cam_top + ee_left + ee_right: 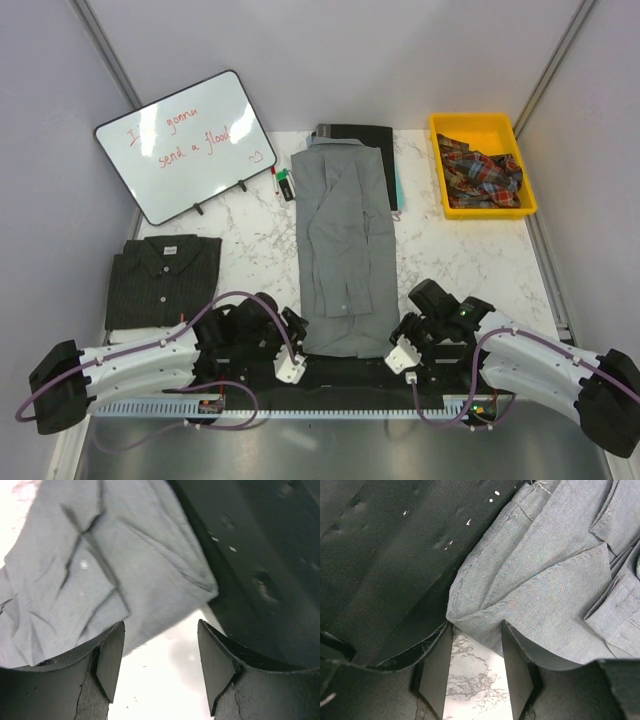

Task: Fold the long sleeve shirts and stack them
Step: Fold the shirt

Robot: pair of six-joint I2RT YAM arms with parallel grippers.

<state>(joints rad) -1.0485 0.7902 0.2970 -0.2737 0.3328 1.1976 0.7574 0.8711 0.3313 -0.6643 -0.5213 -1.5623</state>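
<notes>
Mid-grey shirt [342, 235] lies folded lengthwise. Left gripper [160, 630] at its 7 o'clock, right gripper [476, 630] at 5 o'clock: both released, empty.

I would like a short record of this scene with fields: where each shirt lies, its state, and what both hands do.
grey shirt: table centre, folded into a long strip, near end at the black mat
striped shirt: folded, near left of the table
left hand: open, at the grey shirt's near left corner, holding nothing
right hand: open, at its near right corner, holding nothing
stack: not yet made
other: whiteboard; book under the grey shirt's far end; plaid cloth in yellow bin
</notes>
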